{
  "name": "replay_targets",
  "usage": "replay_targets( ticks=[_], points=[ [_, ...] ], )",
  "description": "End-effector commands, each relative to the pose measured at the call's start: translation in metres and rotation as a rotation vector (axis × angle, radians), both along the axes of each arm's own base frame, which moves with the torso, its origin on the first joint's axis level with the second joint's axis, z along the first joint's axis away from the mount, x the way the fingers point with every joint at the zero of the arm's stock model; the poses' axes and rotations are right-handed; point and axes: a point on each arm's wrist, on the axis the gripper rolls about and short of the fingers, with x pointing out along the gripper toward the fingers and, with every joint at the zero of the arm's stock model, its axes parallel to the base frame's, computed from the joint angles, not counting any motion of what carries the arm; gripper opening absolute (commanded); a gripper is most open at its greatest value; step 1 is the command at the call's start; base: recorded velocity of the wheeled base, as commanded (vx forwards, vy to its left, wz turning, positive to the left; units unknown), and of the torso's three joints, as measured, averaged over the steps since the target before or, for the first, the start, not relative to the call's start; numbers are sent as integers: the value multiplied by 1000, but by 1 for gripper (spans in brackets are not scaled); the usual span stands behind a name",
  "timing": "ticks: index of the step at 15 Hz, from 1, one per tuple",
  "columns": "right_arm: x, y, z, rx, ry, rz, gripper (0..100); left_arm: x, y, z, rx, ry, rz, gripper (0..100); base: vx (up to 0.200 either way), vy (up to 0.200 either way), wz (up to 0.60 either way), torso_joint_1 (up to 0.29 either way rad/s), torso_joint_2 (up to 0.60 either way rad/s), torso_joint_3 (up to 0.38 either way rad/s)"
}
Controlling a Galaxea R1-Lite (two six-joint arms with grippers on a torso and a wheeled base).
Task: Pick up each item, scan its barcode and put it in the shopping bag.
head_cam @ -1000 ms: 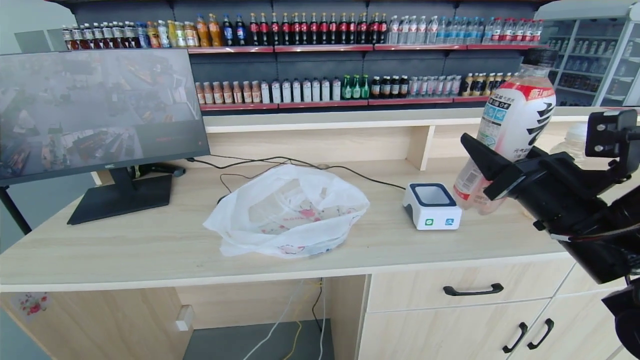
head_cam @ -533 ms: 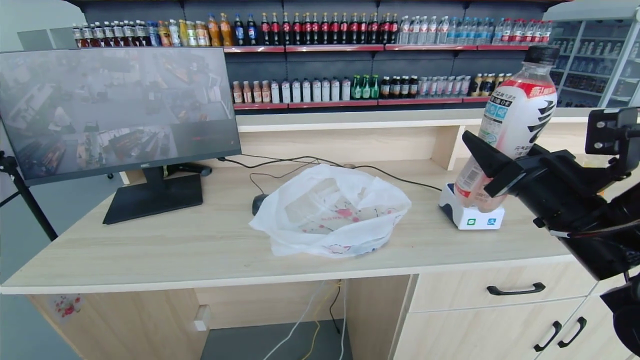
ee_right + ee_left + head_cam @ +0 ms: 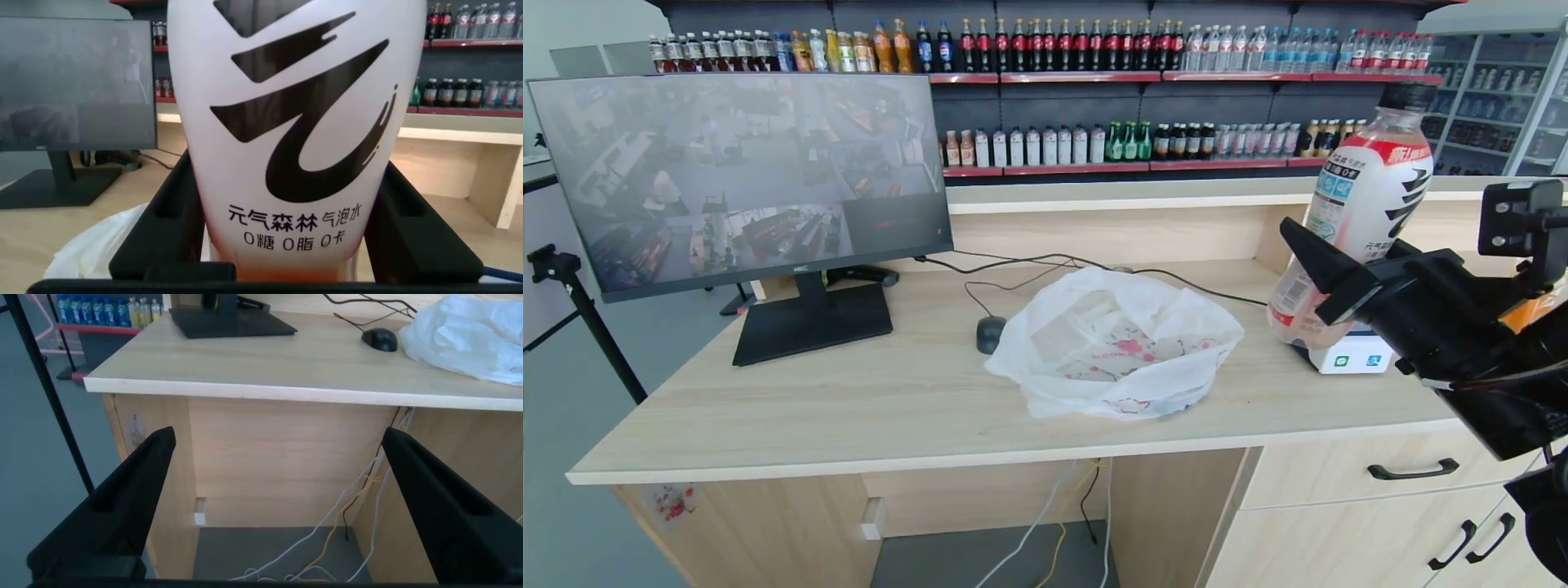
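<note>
A light wood table is fronted on the right by drawers with black handles. White and yellow cables are seen hanging in the open bay beneath it. A black monitor and a dark mouse are set on top. Behind, dark shelves with red edges are lined with bottles. At the left, a black tripod is stood on grey floor.

1. We are counting two drink bottles.
2. We are counting one shopping bag.
3. We are counting one scanner.
4. We are counting one monitor and one mouse.
</note>
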Motion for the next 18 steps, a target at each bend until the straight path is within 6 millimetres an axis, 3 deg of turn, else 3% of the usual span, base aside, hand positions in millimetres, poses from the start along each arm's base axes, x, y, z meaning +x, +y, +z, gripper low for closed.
replay_targets(
  ticks=[1,7,13,18],
  points=[
    [-1,1,0,-3,-1,5,0,0,0,0,0,0,0,100,0,0,0,0,0,0],
    [9,25,-10,-79,-2,95,0,0,0,0,0,0,0,100,0,0,0,0,0,0],
    [52,93,-10,-55,-78,205,0,0,0,0,0,0,0,100,0,0,0,0,0,0],
    [77,123,-24,-59,-38,230,0,0,0,0,0,0,0,100,0,0,0,0,0,0]
  ],
)
